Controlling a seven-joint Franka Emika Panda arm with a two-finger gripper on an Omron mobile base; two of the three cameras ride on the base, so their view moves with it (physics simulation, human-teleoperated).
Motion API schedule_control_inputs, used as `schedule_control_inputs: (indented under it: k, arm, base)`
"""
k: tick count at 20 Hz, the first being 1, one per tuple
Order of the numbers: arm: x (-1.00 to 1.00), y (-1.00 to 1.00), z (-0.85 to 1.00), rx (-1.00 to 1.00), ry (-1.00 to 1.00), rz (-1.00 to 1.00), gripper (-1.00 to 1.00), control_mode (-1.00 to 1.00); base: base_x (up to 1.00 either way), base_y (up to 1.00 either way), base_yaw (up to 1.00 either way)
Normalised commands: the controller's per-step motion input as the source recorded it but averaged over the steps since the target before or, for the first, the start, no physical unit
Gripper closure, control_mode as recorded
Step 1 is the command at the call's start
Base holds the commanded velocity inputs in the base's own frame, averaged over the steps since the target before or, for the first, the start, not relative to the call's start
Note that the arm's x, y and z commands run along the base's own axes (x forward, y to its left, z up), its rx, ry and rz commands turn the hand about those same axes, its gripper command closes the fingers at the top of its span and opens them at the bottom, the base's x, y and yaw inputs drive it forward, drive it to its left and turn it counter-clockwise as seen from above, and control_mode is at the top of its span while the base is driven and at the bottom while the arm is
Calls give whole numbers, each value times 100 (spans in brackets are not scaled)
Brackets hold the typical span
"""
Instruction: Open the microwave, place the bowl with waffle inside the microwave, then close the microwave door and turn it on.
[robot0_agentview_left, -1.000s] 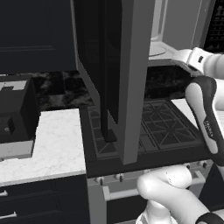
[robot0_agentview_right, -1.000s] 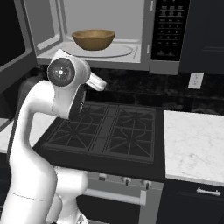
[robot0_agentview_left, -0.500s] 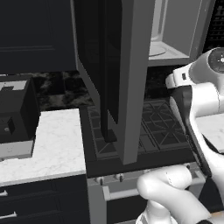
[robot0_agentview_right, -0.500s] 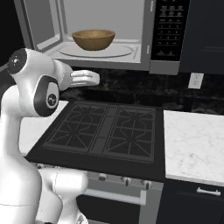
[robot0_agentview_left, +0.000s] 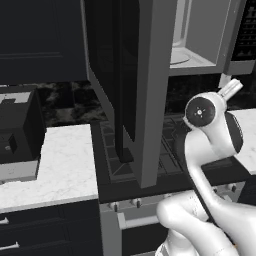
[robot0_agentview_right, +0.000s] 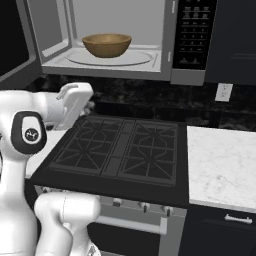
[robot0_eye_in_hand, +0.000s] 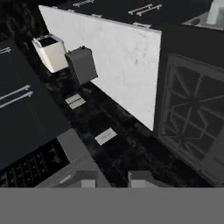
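The microwave (robot0_agentview_right: 120, 37) stands open above the stove. The tan wooden bowl (robot0_agentview_right: 106, 44) sits on the turntable inside it, and its wall hides the waffle. The microwave door (robot0_agentview_left: 137, 90) is swung far out to the left, edge-on in the left base view. My arm's white hand (robot0_agentview_right: 75, 101) hangs below the microwave's left front corner, over the stove's left edge. In the hand view my gripper (robot0_eye_in_hand: 113, 180) shows two tips a narrow gap apart with nothing between them, looking along the backsplash.
The black stove (robot0_agentview_right: 120, 150) lies under the microwave. White marble counters (robot0_agentview_right: 220, 162) (robot0_agentview_left: 50, 167) flank it. A black toaster-like box (robot0_agentview_left: 15, 130) stands on the left counter. The button panel (robot0_agentview_right: 192, 35) is on the microwave's right, and a wall outlet (robot0_agentview_right: 223, 91) sits below it.
The arm has folded leftward, and the hand has swung left with it, still below the microwave's front edge. The bowl stays inside the microwave. The door has not moved.
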Motion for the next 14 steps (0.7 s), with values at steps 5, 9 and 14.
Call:
schedule_control_inputs:
  k: [5,9,14]
  arm:
    - [0,0,-37,-58,9,0,100,-100]
    - [-1,17,-22,-67,10,0,100,-100]
    - [0,39,-33,-64,17,0,100,-100]
  base:
    - [0,0,0]
    - [0,0,0]
    - [0,0,0]
